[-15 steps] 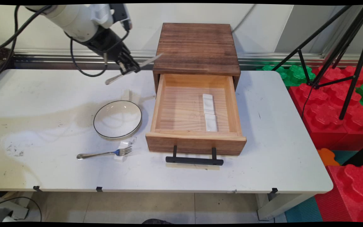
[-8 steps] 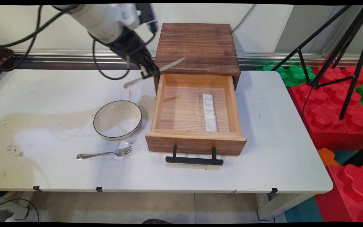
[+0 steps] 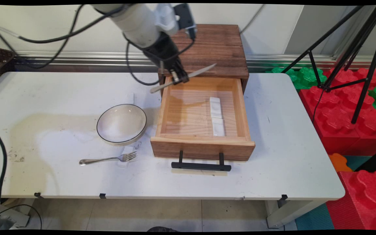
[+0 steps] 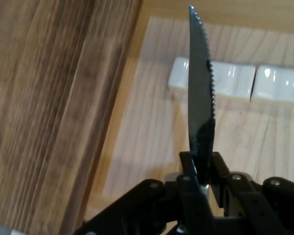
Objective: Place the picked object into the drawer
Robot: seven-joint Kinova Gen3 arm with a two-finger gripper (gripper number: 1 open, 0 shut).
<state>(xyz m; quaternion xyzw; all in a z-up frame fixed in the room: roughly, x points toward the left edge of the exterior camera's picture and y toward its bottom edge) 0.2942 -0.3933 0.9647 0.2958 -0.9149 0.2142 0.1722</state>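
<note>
Gripper (image 3: 178, 78) clamped on a knife (image 3: 188, 76), held above the open drawer's (image 3: 203, 143) back left corner, long axis near level, serrated blade pointing right toward the cabinet (image 3: 207, 49).

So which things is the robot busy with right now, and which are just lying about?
Busy with:
- pincer, shut on the knife
- open wooden drawer under the knife
- two white rests lying inside the drawer

Just lying about:
- bowl on the table
- fork in front of the bowl
</note>
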